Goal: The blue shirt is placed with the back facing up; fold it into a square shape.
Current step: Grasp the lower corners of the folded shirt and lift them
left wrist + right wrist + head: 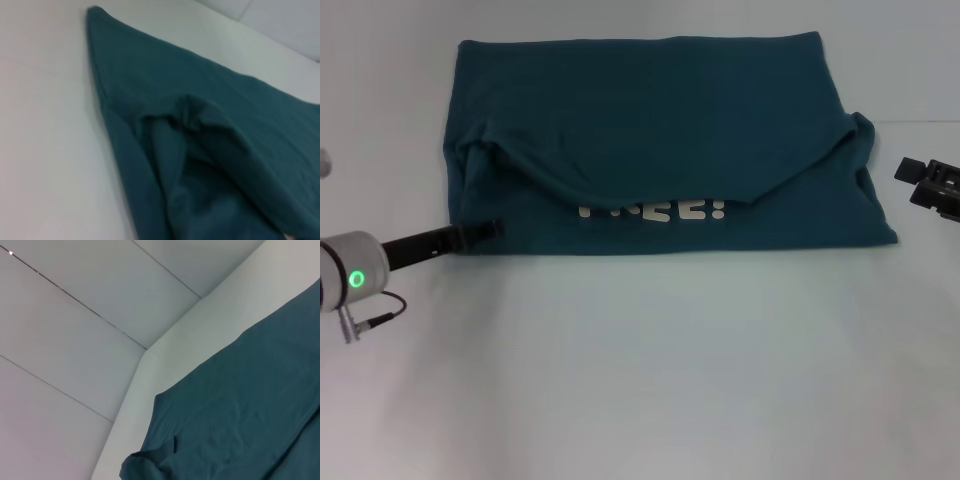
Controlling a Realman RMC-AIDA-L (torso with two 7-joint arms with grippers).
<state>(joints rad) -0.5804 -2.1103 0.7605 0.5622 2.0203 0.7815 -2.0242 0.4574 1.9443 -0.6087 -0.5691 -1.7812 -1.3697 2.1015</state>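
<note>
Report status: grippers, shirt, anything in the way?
Left gripper at the blue shirt's near-left corner. Right gripper off its right edge. Shirt part-folded on the table, white lettering peeking out. Nothing in the way.

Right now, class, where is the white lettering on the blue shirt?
In the head view, the white lettering sits near the blue shirt's front edge, about midway across, partly hidden under a folded-over flap.

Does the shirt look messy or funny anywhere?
A little. The blue shirt is folded over, but the folded edge sags in a curve instead of lying straight, so the white lettering peeks out half covered. Both side corners are bunched, near the left gripper and at the right.
</note>
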